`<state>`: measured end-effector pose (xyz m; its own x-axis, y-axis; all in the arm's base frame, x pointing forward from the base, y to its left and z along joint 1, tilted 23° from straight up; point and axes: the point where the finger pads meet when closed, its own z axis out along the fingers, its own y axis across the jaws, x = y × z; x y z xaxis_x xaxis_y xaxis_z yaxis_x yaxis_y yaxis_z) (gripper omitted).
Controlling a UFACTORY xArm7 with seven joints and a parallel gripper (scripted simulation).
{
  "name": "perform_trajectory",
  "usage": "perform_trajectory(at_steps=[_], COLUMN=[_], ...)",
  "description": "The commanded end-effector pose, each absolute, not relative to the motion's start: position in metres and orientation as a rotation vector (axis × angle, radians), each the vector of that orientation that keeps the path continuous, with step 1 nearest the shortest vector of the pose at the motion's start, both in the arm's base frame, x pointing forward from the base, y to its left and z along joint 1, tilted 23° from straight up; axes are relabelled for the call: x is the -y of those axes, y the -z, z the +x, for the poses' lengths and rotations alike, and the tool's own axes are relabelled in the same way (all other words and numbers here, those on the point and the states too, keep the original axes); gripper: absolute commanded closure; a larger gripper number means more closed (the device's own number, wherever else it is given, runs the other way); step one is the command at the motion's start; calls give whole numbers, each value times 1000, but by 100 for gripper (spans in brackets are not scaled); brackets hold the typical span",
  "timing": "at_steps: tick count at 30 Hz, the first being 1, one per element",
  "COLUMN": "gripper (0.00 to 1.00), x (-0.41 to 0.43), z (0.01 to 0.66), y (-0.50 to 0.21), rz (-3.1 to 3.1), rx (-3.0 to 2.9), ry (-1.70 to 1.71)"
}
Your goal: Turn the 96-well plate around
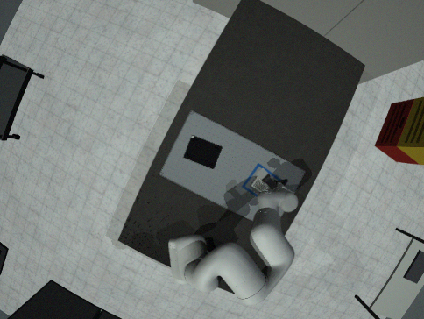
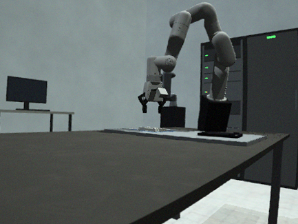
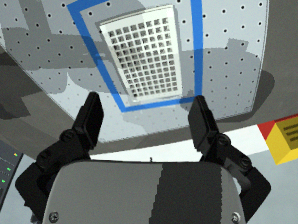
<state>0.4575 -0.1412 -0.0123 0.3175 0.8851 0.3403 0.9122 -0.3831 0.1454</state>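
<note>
The white 96-well plate [image 3: 143, 54] lies flat inside the blue taped outline B1 on the grey deck. It also shows in the overhead view [image 1: 258, 184] and as a low pale slab in the side view [image 2: 150, 128]. My gripper [image 3: 146, 104] [image 2: 151, 107] is open and empty. It hangs well above the plate, with one finger on each side of the outline's near edge in the wrist view. The black plate nest N1 [image 1: 202, 152] sits empty at the other end of the deck, seen edge-on in the side view [image 2: 219, 133].
The grey perforated deck [image 1: 228, 164] lies on a dark table [image 1: 263, 109]. A black box [image 2: 173, 117] and the arm's black pedestal [image 2: 214, 116] stand behind the deck. Dark server cabinets [image 2: 276, 101] stand beyond. A red and yellow box [image 1: 403, 131] sits on the floor.
</note>
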Motion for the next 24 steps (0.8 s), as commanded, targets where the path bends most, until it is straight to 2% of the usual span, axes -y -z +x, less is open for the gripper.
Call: perform_trajectory(at_steps=[1,24], gripper=[0,0], x=[143,141], z=[458,460], y=[11,18], rz=[-2359,-2271], rx=[1923,2056], ry=[611,617])
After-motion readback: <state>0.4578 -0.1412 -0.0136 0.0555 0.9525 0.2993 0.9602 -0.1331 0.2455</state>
